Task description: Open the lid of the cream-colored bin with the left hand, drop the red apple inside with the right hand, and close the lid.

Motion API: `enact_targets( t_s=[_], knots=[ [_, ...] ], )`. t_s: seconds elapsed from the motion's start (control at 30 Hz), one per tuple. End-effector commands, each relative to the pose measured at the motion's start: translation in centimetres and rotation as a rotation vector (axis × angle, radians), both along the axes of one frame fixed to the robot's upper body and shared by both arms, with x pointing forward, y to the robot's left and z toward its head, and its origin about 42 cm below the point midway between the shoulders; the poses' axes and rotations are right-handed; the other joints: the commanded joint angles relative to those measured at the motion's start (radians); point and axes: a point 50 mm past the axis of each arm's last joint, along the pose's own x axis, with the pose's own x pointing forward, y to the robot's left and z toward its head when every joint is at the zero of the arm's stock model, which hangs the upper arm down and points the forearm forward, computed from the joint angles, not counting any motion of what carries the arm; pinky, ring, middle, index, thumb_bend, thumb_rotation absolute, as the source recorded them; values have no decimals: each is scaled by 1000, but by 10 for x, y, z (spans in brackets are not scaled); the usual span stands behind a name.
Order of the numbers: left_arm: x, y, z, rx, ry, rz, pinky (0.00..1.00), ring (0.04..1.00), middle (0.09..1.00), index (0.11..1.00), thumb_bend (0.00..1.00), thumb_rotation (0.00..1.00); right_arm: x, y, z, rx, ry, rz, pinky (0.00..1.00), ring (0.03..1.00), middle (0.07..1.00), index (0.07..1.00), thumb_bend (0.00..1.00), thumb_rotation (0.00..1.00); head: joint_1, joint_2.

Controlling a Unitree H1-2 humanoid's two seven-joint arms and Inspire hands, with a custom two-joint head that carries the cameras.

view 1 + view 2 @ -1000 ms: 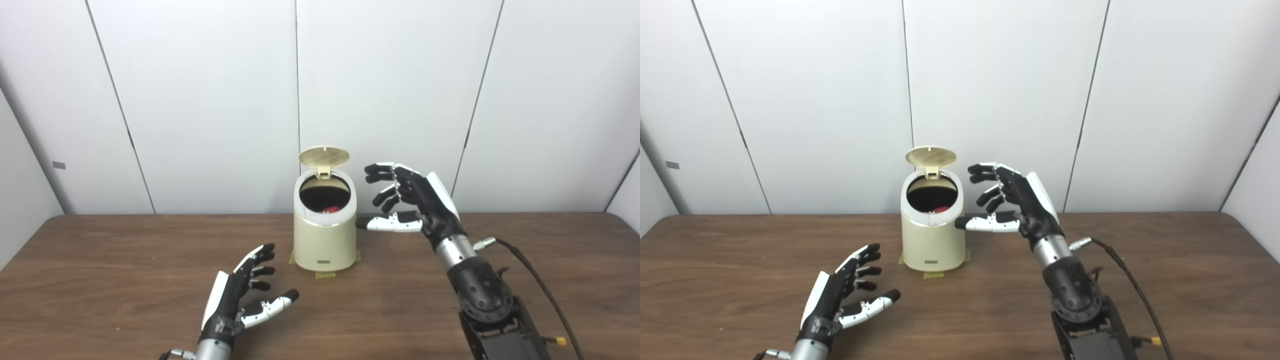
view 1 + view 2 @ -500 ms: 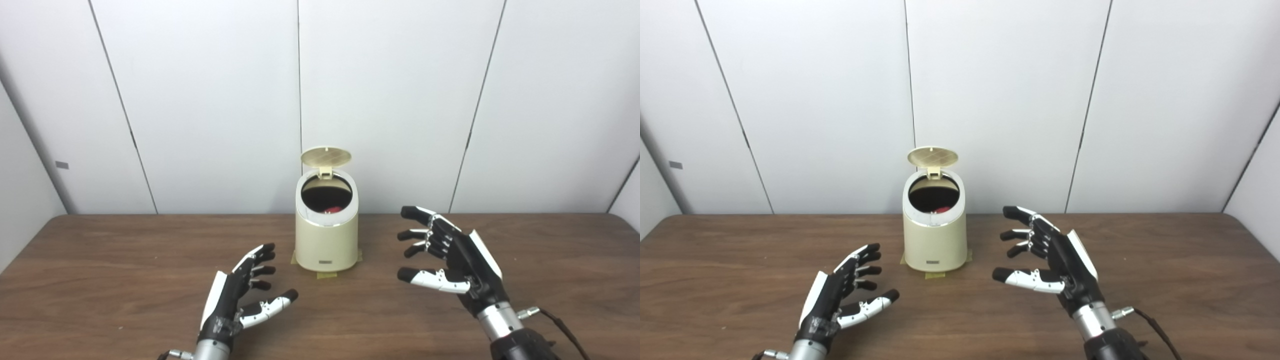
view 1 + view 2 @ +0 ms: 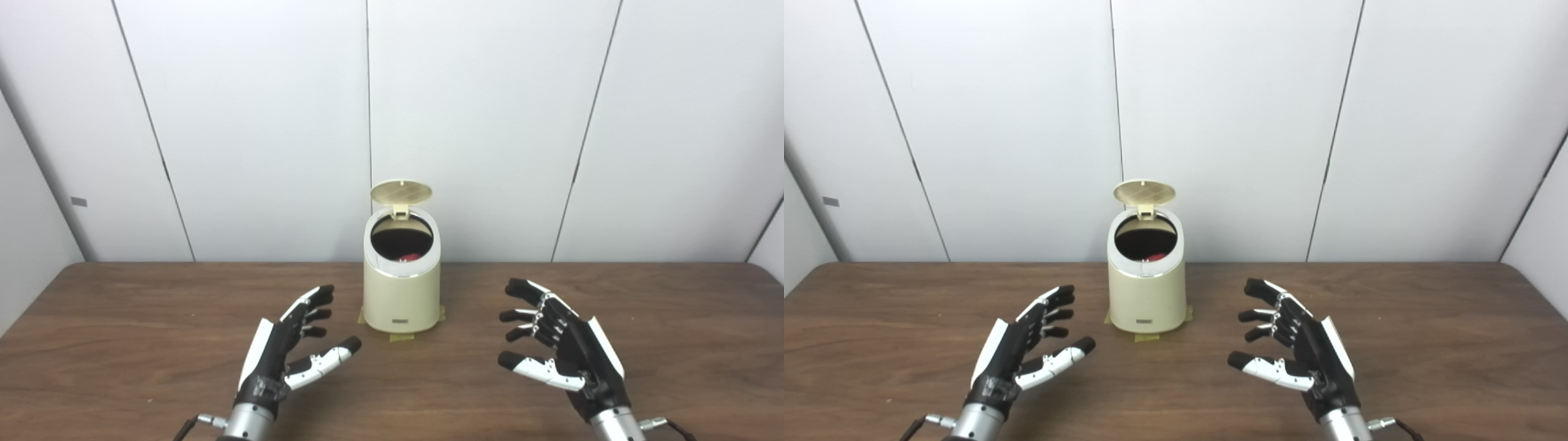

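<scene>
Robot hands [image 3: 288,355] (both empty) flanking bin [image 3: 401,294]

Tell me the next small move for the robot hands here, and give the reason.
Probably raise the left robot hand toward the lid to push it down. The lid stands upright above the cream-colored bin, something red, likely the apple, shows inside, and both robot hands are open and empty, the right robot hand low over the table. Only closing seems left.

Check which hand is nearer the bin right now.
Left. The left hand sits just front-left of the bin; the right hand is farther out, front-right. Both are open.
</scene>
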Motion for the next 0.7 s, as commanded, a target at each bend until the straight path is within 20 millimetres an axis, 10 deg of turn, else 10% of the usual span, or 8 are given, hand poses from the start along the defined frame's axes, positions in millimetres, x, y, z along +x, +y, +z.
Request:
enact_targets(
  t_s=[0.0,0.67],
  knots=[
    [27,-6,57,55,-156,-42,784,887,906,912,835,427,9,0,17,0,-82,-5,528,675,815,806,747,301,-3,-5],
    [134,-43,176,358,-269,-101,777,958,1000,1000,952,441,10,8,19,6,-83,14,503,649,802,793,740,286,-6,-15]
  ],
)
